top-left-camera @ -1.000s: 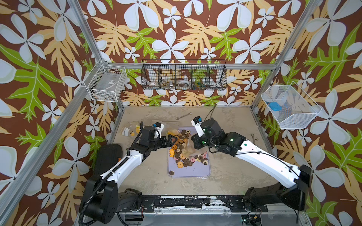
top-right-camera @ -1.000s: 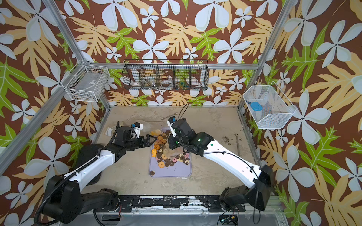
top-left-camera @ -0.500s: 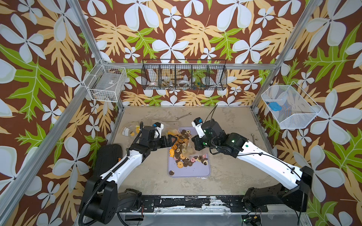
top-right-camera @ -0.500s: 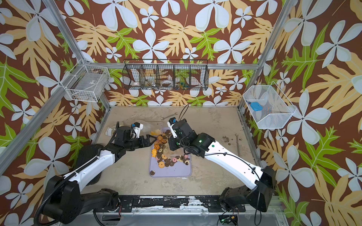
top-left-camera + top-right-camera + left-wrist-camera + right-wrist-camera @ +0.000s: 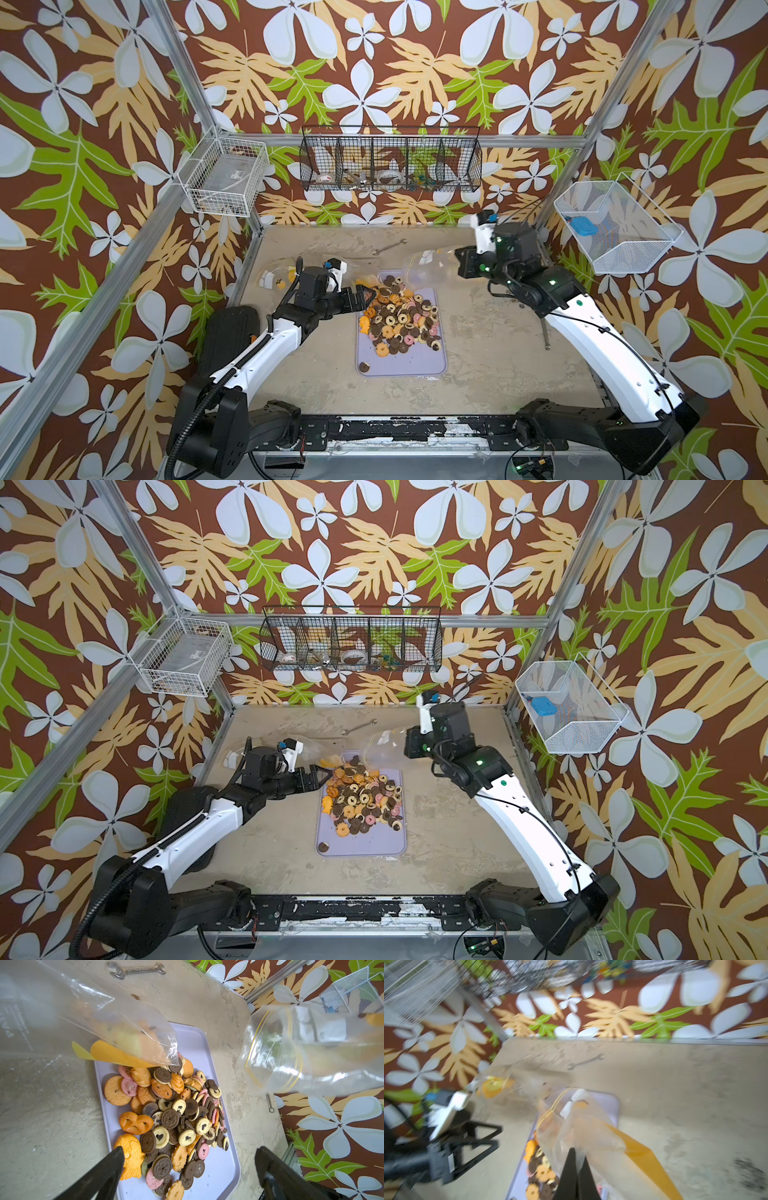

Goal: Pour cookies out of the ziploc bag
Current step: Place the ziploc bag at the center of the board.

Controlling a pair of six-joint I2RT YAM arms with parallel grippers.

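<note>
Cookies (image 5: 399, 320) heaped on tray (image 5: 409, 368), right pincer (image 5: 578, 1164) clamping bag (image 5: 432, 266).

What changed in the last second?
The right gripper, shut on the ziploc bag, carried it away from the tray toward the table's far right corner. The left gripper stayed open beside the tray; the cookies stayed piled on it.

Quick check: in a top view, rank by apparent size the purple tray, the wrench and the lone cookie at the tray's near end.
Largest: purple tray.
Then: wrench, clearly shorter than the tray.
Smallest: lone cookie.
</note>
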